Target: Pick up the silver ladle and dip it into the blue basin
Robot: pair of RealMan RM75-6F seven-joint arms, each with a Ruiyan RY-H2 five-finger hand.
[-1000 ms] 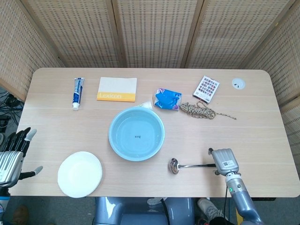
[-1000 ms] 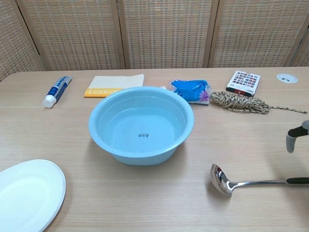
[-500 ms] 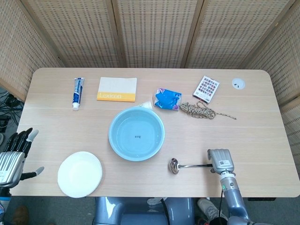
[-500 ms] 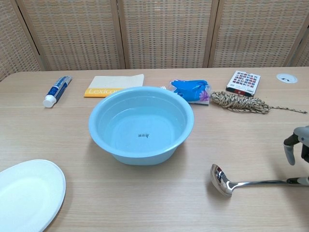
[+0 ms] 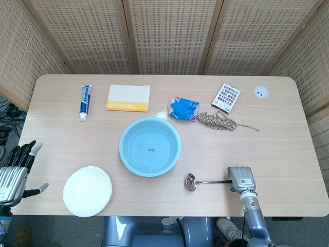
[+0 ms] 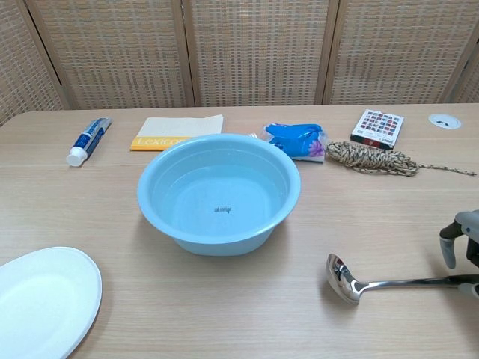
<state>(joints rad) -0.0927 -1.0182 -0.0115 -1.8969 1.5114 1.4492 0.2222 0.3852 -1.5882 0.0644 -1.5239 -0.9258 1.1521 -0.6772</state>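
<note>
Silver ladle, one only, lies flat on the counter at about 4 o'clock from the single blue basin; its handle end is hidden under the right hand, whose fingers cannot be judged as gripping. Left hand, cut off at the frame edge, has fingers spread, holding nothing. One white plate.

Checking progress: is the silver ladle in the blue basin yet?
Out. The silver ladle lies flat on the table, right of the blue basin.
</note>
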